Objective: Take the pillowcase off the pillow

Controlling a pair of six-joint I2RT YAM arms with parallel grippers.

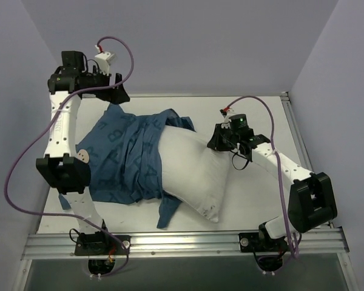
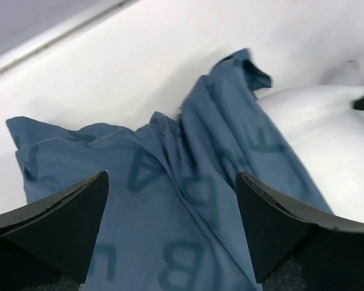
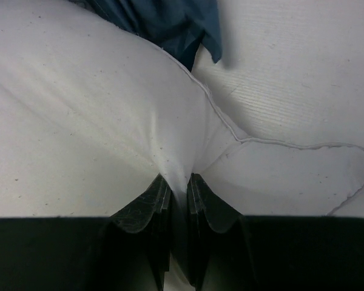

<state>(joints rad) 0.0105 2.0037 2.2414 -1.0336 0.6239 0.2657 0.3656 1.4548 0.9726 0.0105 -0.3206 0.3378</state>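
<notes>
- The right gripper (image 3: pixel 177 179) pinches the pillow (image 3: pixel 79 109), anchoring it; the pillowcase (image 2: pixel 133 242) is partly off.
- The left gripper (image 2: pixel 171 177) gapes wide, empty; next it likely needs a fresh hold.

The pillowcase (image 1: pixel 124 160) lies on the left half of the tabletop (image 1: pixel 261 200). The pillow (image 1: pixel 191 173) runs from inside it out to the right and toward the near edge. The right jaws pinch the pillow's far right edge, and the left jaws hang above the pillowcase's far left corner.
</notes>
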